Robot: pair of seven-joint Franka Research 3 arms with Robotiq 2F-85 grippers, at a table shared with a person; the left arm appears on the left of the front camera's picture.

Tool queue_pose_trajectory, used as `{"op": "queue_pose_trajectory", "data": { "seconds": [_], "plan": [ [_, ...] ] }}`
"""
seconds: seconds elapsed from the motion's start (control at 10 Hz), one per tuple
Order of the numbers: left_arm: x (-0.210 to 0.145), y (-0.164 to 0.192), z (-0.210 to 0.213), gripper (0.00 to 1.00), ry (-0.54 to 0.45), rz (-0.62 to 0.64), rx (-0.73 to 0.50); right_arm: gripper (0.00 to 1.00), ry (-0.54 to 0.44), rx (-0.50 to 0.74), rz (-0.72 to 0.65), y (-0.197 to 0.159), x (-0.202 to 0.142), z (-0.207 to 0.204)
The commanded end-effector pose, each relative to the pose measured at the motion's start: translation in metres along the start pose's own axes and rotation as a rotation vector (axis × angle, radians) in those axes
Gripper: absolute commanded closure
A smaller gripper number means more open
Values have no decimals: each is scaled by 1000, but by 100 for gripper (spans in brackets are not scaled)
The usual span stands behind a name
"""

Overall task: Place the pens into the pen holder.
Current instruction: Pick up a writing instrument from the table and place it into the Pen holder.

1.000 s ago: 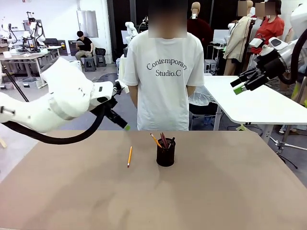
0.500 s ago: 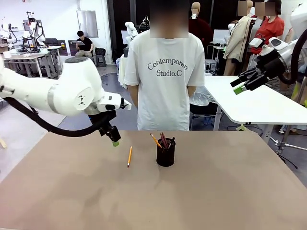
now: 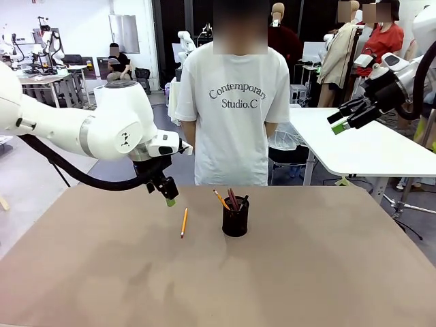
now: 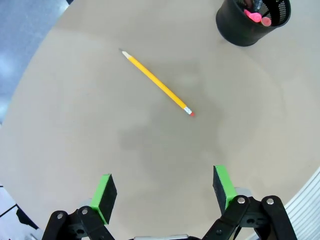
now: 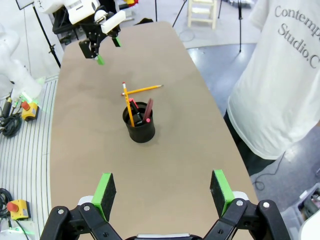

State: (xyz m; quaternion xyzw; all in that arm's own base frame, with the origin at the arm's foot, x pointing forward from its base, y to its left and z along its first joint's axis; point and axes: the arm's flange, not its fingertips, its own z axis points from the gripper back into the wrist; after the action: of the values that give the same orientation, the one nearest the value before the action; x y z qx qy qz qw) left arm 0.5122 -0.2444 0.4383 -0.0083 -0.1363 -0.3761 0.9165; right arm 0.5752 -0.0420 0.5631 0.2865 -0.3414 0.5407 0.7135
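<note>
Over the left half of the table (image 3: 306,272), hanging the left gripper (image 3: 169,199) low with fingers spread wide and empty, apparently lining up for a pick. High beyond the right edge, holding the right gripper (image 3: 338,122) equally wide and empty, likely parking it clear of the work. Near mid-table, standing the mesh cup (image 3: 236,221) upright with several pens (image 3: 230,199) leaning inside, and leaving one yellow pencil (image 3: 184,222) lying flat just to its left, probably going in next.
</note>
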Motion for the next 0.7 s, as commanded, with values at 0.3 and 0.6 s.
{"op": "queue_pose_trajectory", "data": {
  "seconds": [0.3,0.6],
  "plan": [
    [37,15,-42,0,63,293,69,0,-2,-9,-13,1,4,0],
    [62,30,-70,0,141,422,51,0,-2,-9,-13,1,4,0]
  ]
}}
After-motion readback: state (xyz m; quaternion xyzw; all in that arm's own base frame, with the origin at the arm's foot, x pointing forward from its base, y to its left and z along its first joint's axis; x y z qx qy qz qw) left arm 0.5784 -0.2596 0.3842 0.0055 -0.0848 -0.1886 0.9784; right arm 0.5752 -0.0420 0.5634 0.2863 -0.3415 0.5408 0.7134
